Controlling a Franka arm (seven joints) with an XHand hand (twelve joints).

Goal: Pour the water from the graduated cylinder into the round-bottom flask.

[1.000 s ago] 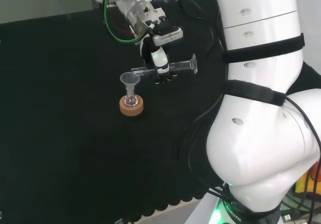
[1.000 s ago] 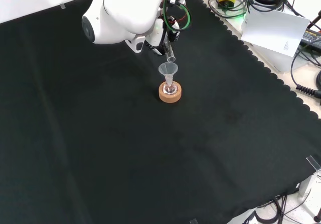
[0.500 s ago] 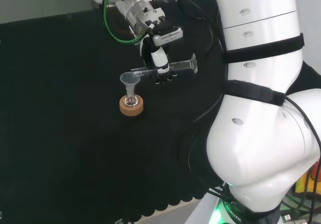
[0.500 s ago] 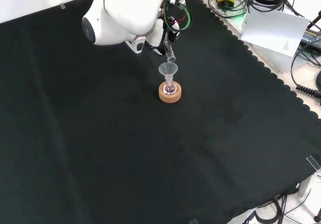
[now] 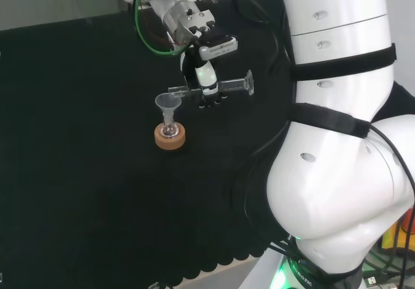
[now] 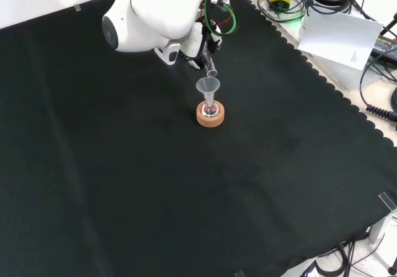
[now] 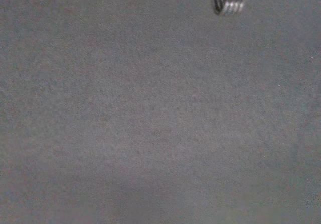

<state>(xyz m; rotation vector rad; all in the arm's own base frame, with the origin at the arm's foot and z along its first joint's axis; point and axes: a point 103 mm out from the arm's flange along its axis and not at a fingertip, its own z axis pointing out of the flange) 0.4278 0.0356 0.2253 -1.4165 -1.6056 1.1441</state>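
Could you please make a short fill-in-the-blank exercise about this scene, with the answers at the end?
1. The black and white hand holds the clear graduated cylinder nearly ____, not upright.
2. The small round-bottom glass flask sits in a ____ ring stand.
3. A clear plastic ____ stands in the flask's neck.
4. In the head view, the cylinder's mouth points to the ____, toward the funnel's rim.

Answers: horizontal; cork; funnel; left
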